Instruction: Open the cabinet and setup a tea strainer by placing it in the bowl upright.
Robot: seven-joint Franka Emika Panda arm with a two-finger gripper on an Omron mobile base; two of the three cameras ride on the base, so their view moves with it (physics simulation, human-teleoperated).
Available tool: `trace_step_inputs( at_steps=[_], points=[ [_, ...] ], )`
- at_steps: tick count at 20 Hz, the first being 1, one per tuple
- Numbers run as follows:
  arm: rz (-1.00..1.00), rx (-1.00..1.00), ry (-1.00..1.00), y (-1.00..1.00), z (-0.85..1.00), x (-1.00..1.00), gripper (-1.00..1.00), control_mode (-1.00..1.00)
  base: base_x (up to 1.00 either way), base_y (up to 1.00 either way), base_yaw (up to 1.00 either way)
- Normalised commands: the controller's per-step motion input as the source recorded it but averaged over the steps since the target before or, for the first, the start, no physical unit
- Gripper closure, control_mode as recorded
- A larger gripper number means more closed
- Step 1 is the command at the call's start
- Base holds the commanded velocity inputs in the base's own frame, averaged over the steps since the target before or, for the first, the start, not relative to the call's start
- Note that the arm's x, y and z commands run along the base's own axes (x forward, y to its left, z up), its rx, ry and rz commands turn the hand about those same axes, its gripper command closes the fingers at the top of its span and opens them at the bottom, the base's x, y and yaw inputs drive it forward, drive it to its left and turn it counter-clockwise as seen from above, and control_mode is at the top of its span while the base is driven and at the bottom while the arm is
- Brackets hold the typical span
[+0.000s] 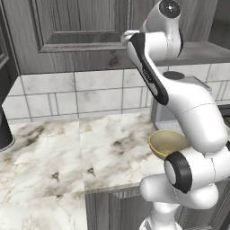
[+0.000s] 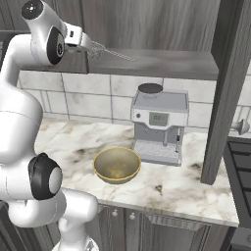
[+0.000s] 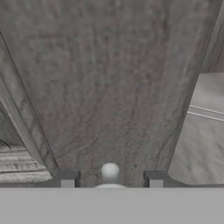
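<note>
The cabinet has its right door swung open, while its left door is closed. On the cabinet shelf lies the tea strainer, a small wire-mesh cup with its thin handle pointing right. My gripper is at the strainer's left end. In the hand view the fingertips stand apart with a small pale round knob between them, a gap on each side. The golden-olive bowl sits on the counter below, also seen beside my arm as the bowl.
A grey coffee machine stands right behind the bowl. The open door hangs over the counter's right part. The marble counter stretches left, with a dark object at its far left. A stove edge lies at the right.
</note>
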Motion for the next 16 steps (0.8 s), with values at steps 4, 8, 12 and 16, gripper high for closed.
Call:
trace_step_inputs(
  at_steps=[4, 8, 12, 16],
  points=[
    [0.00, 0.00, 0.00, 0.00, 0.00, 0.00, 1.00, -1.00, 0.00, 0.00, 0.00],
    [0.00, 0.00, 0.00, 0.00, 0.00, 0.00, 1.00, -1.00, 0.00, 0.00, 0.00],
    [0.00, 0.00, 0.00, 0.07, 0.00, -0.05, 1.00, -1.00, 0.00, 0.00, 0.00],
    [-0.02, 0.00, 0.00, 0.05, 0.00, -0.34, 1.00, -1.00, 0.00, 0.00, 0.00]
  ],
)
